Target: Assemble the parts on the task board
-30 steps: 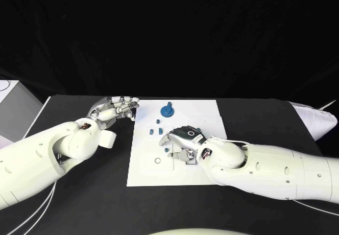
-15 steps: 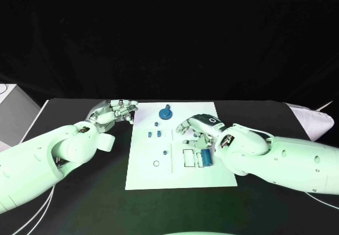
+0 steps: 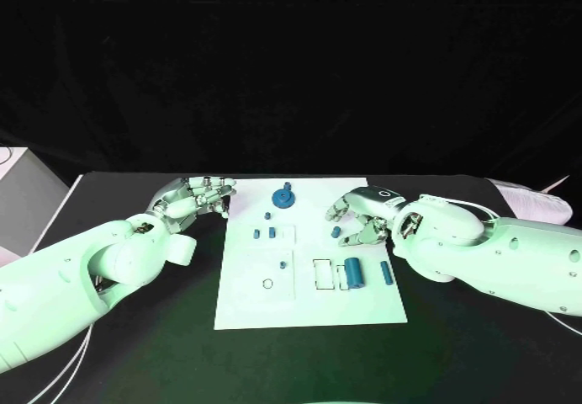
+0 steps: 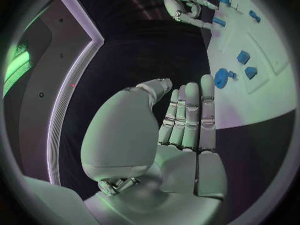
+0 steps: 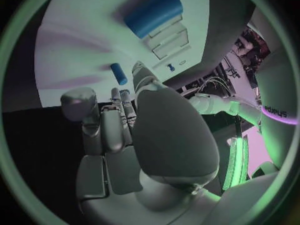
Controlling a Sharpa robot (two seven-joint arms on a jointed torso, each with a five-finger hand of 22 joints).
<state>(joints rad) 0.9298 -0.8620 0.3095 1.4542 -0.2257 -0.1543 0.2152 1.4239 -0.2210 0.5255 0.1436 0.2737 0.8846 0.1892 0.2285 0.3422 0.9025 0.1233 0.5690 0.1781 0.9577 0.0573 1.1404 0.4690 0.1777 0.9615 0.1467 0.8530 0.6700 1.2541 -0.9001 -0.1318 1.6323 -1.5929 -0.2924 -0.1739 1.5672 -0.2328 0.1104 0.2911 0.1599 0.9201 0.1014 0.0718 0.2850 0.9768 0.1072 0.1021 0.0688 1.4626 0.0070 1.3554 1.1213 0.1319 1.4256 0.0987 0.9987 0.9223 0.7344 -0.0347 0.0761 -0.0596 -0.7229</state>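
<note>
my left robot hand sits at the far left corner of the task board, right at its edge, fingers held together and slightly curled, nothing in it. from the wrist cam the fingers are flat side by side, so it's just parked there.

moving across the board on the black worktop: a small ring outline near the front left, a couple of small blue pegs above it, and the round blue gear-ish part up at the far edge. then the white slots with the fat blue cylinder lying in or on one, can't tell how well it's seated, and a thin blue pin just beside it on the right.

my right robot hand hovers over the right side of the board, beyond the cylinder, fingers loosely curled and apart, holding nothing as far as i can see.

what worries me: that cylinder can roll, and if i reach in for the thin pin my fingers could easily knock it out of its slot. the pin's also skinny and lying flat, so a sloppy pinch could just skid it off the board edge.
</note>
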